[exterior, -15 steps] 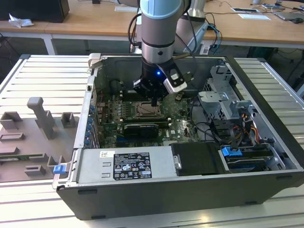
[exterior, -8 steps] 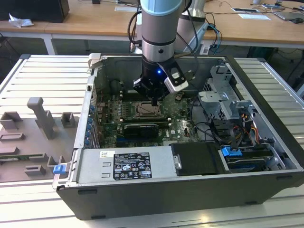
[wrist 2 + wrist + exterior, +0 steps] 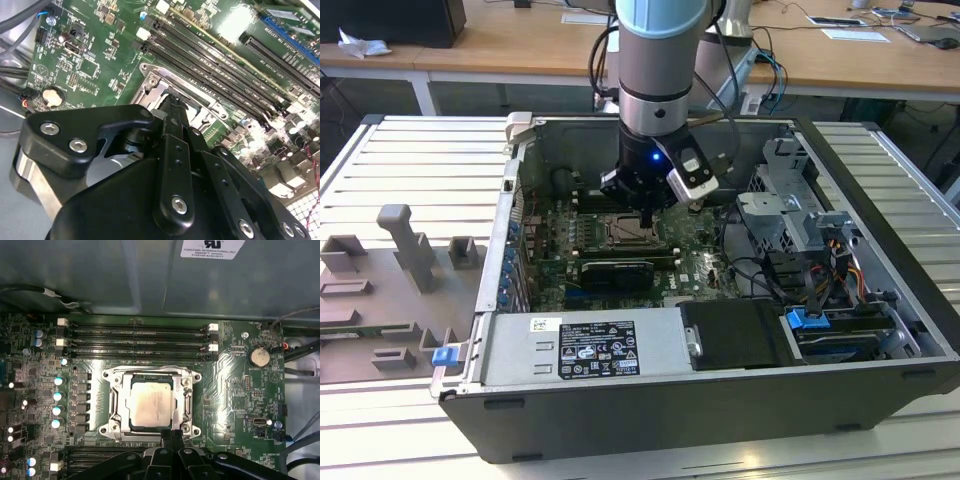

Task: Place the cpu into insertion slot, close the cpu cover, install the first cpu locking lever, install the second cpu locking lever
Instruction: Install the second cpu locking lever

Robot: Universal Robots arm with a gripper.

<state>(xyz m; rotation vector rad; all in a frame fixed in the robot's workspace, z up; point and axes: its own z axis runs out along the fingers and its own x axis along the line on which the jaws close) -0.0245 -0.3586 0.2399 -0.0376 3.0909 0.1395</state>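
The cpu (image 3: pixel 151 407), a pale silvery square, lies in the insertion slot (image 3: pixel 192 378) on the green board. The cpu cover (image 3: pixel 116 405), a silver frame with a window, lies flat around it. In the first wrist view my gripper (image 3: pixel 172 433) has its black fingers pressed together, with the tips at the socket's edge, beside the thin wire lever (image 3: pixel 145 436) along that side. The second wrist view shows the gripper (image 3: pixel 172 101) touching down on the socket's metal rim (image 3: pixel 155 80). In the exterior view the gripper (image 3: pixel 645 217) reaches down into the open computer case onto the slot (image 3: pixel 628 233).
Long black memory slots (image 3: pixel 135 339) and a coin battery (image 3: pixel 259 356) flank the socket. A black expansion card (image 3: pixel 612 272), a power supply (image 3: pixel 580 348), a drive cage (image 3: pixel 790 205) and loose cables (image 3: pixel 760 268) crowd the case. A grey fixture (image 3: pixel 405 255) sits at the exterior view's left.
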